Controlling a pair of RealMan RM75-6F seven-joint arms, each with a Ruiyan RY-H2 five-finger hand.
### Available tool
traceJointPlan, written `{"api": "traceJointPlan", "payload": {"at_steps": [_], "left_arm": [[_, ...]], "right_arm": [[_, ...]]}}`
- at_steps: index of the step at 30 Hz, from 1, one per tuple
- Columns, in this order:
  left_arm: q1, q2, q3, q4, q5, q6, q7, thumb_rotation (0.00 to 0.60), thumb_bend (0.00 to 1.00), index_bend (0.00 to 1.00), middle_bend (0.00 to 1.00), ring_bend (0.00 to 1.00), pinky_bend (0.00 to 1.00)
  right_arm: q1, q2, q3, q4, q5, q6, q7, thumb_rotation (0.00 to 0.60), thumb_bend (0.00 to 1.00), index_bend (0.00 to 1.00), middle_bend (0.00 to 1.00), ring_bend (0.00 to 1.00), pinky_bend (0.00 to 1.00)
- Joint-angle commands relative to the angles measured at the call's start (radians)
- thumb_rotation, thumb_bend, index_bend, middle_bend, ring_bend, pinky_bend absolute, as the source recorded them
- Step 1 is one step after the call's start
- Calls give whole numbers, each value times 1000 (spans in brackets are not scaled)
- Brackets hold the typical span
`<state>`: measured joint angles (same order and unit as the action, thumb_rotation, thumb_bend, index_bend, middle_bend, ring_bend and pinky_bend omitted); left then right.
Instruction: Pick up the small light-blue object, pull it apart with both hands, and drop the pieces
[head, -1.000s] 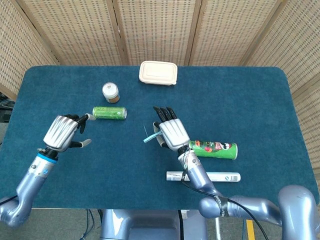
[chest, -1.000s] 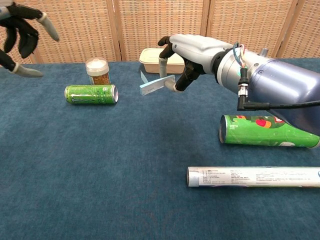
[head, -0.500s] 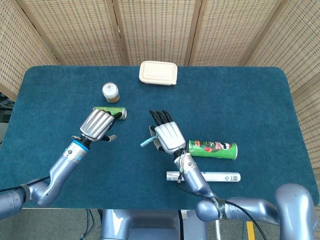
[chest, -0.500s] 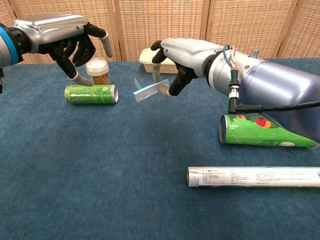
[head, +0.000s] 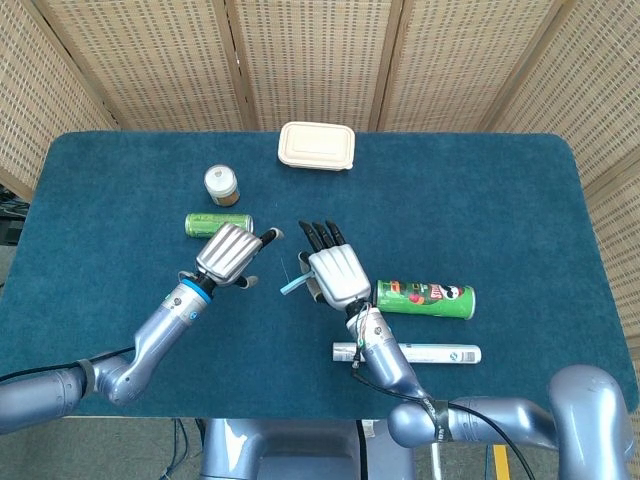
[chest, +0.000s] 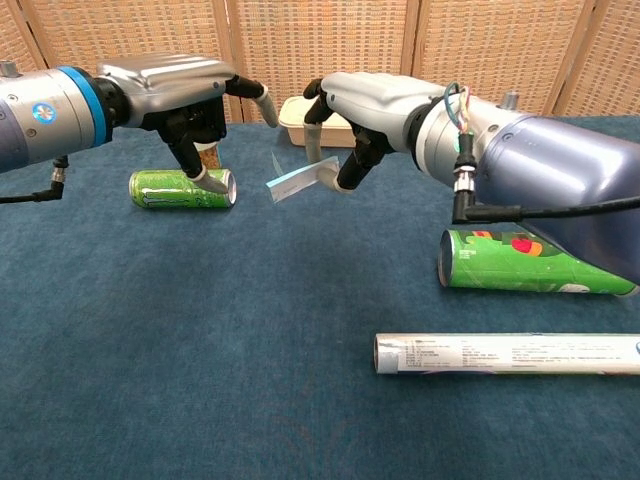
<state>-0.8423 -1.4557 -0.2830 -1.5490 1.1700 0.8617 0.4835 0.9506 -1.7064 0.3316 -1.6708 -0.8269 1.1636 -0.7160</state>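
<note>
The small light-blue object (chest: 297, 178) is a thin flat strip, held above the blue table by my right hand (chest: 362, 112), which pinches its right end. In the head view the strip (head: 291, 285) sticks out to the left of the right hand (head: 334, 272). My left hand (chest: 195, 97) hovers just left of the strip with its fingers spread and holds nothing; from above the left hand (head: 232, 253) is a short gap away from the strip's free end.
A green can (chest: 182, 188) lies on its side under the left hand, a small jar (head: 221, 184) behind it. A beige lidded box (head: 316, 146) sits at the back. A green chip tube (chest: 535, 262) and a silver tube (chest: 505, 353) lie at the right.
My left hand has swept right from the table's left side to just beside the strip. The right hand with the strip shifted slightly left and now holds still.
</note>
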Motion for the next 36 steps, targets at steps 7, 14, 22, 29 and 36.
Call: {"api": "traceJointPlan", "payload": {"at_steps": [7,14,22,29,36], "left_arm": [[-38,-52,2,27,-23,-12,-53,600,221,329,976,846,874],[-59,-64,8,21,-8,-13,-89,600,309,416,976,846,875],[-72,-72,6,11,-2,20,-84,600,341,442,977,846,874],[-77,-80,15,15,-6,43,-74,600,351,481,977,846,874],[-81,-86,24,29,-21,51,-65,600,357,490,978,846,874]], "right_arm": [[-1,14,-7,-20,2,11,-8,600,641,678,44,0,0],[-2,28,-11,-27,6,17,-13,600,646,678,44,0,0],[-5,44,-18,-36,5,21,-15,600,646,678,44,0,0],[-8,50,-22,-38,4,24,-10,600,652,678,44,0,0],[-9,55,-25,-38,3,24,-5,600,672,678,44,0,0]]}}
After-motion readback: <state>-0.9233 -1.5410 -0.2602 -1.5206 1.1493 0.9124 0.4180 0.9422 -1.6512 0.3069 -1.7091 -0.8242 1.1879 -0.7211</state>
